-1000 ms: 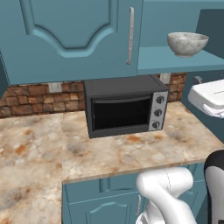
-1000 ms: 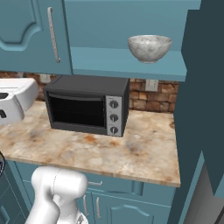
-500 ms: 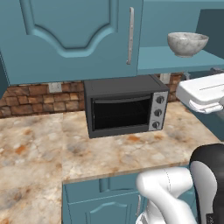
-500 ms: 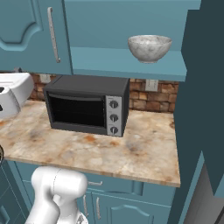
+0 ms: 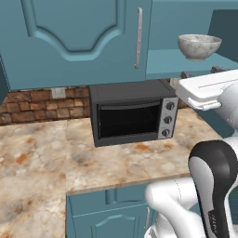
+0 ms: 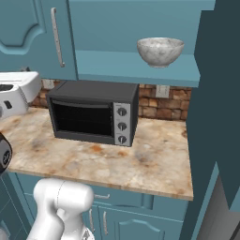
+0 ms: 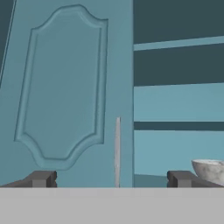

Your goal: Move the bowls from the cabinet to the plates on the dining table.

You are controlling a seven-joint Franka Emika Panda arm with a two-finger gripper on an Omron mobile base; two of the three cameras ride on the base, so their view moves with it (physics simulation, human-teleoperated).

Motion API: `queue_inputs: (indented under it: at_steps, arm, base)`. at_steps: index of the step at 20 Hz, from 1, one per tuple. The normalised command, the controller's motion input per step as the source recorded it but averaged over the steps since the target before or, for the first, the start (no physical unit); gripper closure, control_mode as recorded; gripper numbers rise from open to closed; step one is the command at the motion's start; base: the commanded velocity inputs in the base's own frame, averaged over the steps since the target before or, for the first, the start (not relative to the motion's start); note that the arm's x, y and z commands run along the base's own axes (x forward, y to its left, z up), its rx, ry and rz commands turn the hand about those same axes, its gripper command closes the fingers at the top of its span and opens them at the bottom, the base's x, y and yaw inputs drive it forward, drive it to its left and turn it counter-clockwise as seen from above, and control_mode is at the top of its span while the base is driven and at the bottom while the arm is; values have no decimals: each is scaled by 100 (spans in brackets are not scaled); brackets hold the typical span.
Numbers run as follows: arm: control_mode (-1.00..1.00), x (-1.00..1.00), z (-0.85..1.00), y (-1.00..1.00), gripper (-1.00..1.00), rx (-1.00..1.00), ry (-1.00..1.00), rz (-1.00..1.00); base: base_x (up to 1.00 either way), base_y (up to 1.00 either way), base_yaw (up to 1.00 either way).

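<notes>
A grey-white marbled bowl (image 5: 199, 46) (image 6: 160, 50) stands upright on the open teal shelf (image 5: 176, 64) (image 6: 126, 65) of the cabinet. Left of it is the cabinet's shut arched door (image 5: 69, 37) (image 7: 65, 87) with a long silver handle (image 5: 138, 37) (image 6: 57, 37) (image 7: 117, 151). My gripper (image 7: 111, 179) is open and empty, facing the door's handle edge, with the bowl (image 7: 211, 169) off to its lower right. The white hand (image 5: 209, 88) (image 6: 14, 91) hovers below shelf height, short of the bowl. The plates and the dining table are out of view.
A dark toaster oven (image 5: 132, 111) (image 6: 93, 112) sits on the beige marbled counter (image 5: 42, 158) (image 6: 150, 159) under the cabinet, against a brick backsplash (image 5: 32, 104). A tall teal side panel (image 6: 220, 93) closes off the right. Low teal units (image 5: 107, 214) run under the counter.
The hand has risen a little and drifted toward the cabinet; the arm's dark elbow has come up into the left base view. The jaws stay open and the bowl has not moved.
</notes>
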Motion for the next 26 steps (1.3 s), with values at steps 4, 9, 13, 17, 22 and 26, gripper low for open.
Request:
queue_inputs:
  at_steps: [4, 9, 13, 17, 22, 26]
  arm:
    - [-100, 25, 0, 12, -100, 0, -1, 0]
    - [-100, 28, -1, 8, -100, 0, -1, -1]
    - [-100, 28, 0, 6, -100, 0, 0, -2]
    - [-100, 26, 0, 5, -100, 0, 0, -3]
    - [-100, 23, 0, 5, -100, 0, 0, -4]
    - [-100, 21, -2, 11, -100, 0, -1, -3]
  base:
    - [0, 0, 0]
    - [0, 0, 0]
    - [0, 0, 0]
    - [0, 0, 0]
    - [0, 0, 0]
    - [0, 0, 0]
